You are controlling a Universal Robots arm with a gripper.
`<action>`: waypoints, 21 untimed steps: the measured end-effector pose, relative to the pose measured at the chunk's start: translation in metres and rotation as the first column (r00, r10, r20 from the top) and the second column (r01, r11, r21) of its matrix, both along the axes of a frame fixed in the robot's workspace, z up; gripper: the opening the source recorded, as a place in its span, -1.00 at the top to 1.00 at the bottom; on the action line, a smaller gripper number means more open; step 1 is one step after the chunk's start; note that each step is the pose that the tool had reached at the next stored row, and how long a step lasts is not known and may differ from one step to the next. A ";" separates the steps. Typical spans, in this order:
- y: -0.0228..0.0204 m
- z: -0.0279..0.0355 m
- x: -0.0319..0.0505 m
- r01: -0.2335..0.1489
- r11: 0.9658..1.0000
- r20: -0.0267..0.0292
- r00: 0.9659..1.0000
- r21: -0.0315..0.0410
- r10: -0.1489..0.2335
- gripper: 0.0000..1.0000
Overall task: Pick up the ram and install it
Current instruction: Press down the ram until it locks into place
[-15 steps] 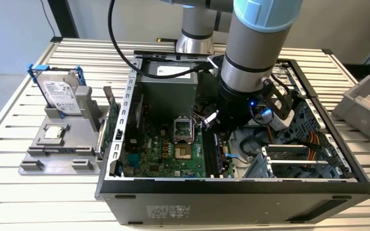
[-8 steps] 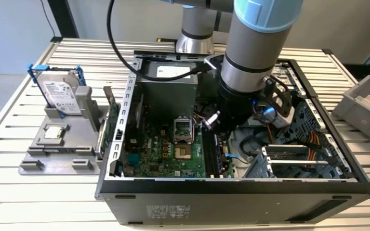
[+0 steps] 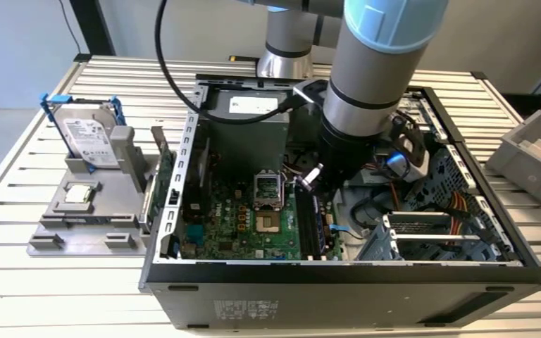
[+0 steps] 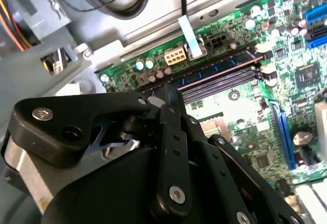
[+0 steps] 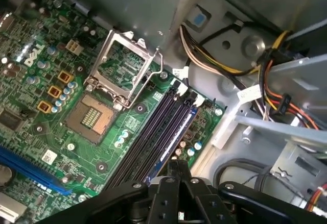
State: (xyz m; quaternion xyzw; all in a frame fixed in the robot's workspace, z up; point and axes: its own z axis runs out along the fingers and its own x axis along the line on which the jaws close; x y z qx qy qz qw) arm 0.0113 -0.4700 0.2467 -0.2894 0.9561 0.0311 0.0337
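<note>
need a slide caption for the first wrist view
Tool poised over the ram standing in the outermost motherboard slot, beside the open CPU socket.

Green motherboard (image 3: 251, 225), speckled with silver solder dots and small gold-brown parts. Black memory slots (image 5: 153, 132) run in parallel stripes, and the ram (image 5: 176, 132) in the outermost slot is dark blue along its edge; in the second wrist view it shows blue (image 4: 214, 71) with a pinkish strip beside it. The hand (image 5: 173, 170) is matte black with silver screws. Black computer case (image 3: 346, 282), grey inside. Yellow, orange and black wires (image 5: 276, 96). The silver hard drive (image 3: 92, 141) wears blue rails. The tabletop (image 3: 64, 296) is pale, ribbed in stripes.
</note>
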 end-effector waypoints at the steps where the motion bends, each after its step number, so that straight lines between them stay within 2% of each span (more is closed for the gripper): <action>1: 0.0000 0.0000 0.0000 -0.018 1.000 0.000 1.000 0.000 0.018 1.00; 4: -0.0001 -0.0004 0.0000 -0.072 0.997 0.000 0.997 0.000 0.072 1.00; 6: -0.0001 -0.0008 0.0000 -0.108 0.994 0.000 0.994 0.000 0.108 1.00; 9: 0.0000 -0.0024 0.0000 -0.163 0.987 0.000 0.987 0.000 0.163 1.00; 11: -0.0001 -0.0035 -0.0001 -0.198 0.980 0.000 0.980 0.000 0.198 1.00; 14: -0.0001 -0.0039 -0.0001 -0.252 0.968 0.000 0.968 0.000 0.252 1.00; 16: 0.0000 -0.0041 0.0000 -0.287 0.958 0.000 0.958 0.000 0.287 1.00; 18: 0.0000 -0.0041 0.0000 -0.321 0.947 0.000 0.947 0.000 0.321 1.00; 21: 0.0000 -0.0041 0.0000 -0.373 0.928 0.000 0.928 0.000 0.373 1.00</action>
